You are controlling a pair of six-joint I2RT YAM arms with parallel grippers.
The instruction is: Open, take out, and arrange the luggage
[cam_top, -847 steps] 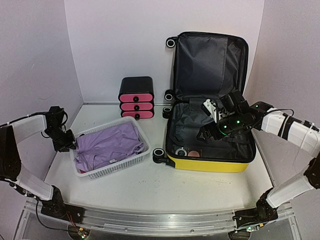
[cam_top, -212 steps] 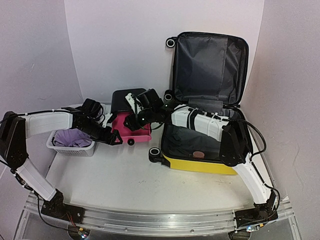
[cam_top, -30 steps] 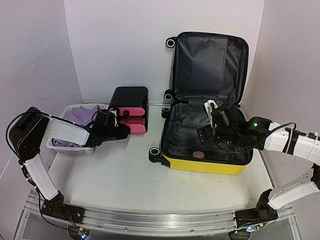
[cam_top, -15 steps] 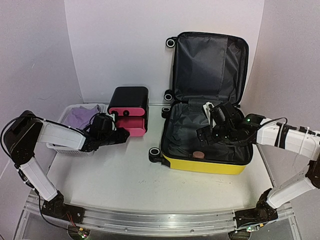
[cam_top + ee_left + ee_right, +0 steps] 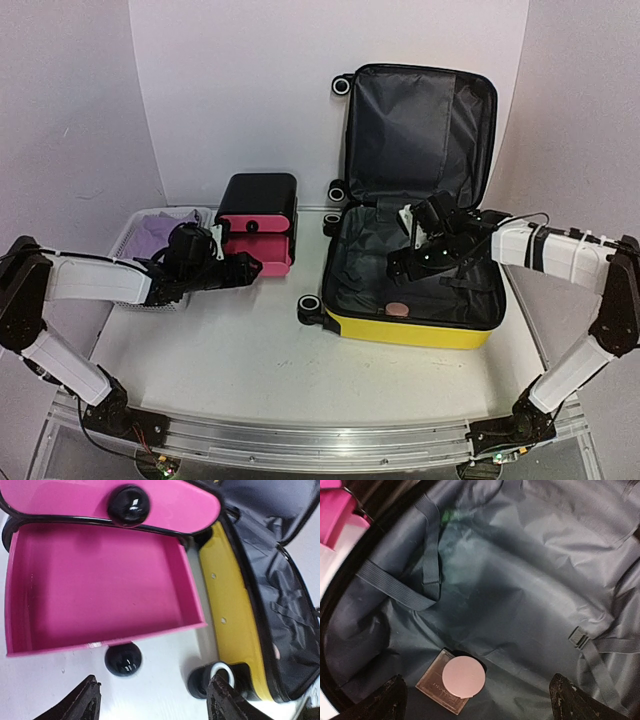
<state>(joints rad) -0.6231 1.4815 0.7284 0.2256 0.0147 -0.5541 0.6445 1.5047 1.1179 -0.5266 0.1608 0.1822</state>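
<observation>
Now, over on the left, hanging at the pulled-out pink drawer [image 5: 100,590] with the left gripper [image 5: 155,705] spread wide, gripping nothing. Rightward to the luggage [image 5: 400,328], shell flat, lid propped up at the back. Peering down inside with the right gripper [image 5: 482,702], fingers wide and empty, at a pink-lidded compact [image 5: 463,676] just ahead between them, case turned cornerwise, near the front wall. Looks like the right arm's pick, plainly nearer.

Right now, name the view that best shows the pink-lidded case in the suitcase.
Right wrist: the pink-lidded case lies close and unobstructed. Top external shows only a small pink dot; left wrist, nothing certain.
</observation>
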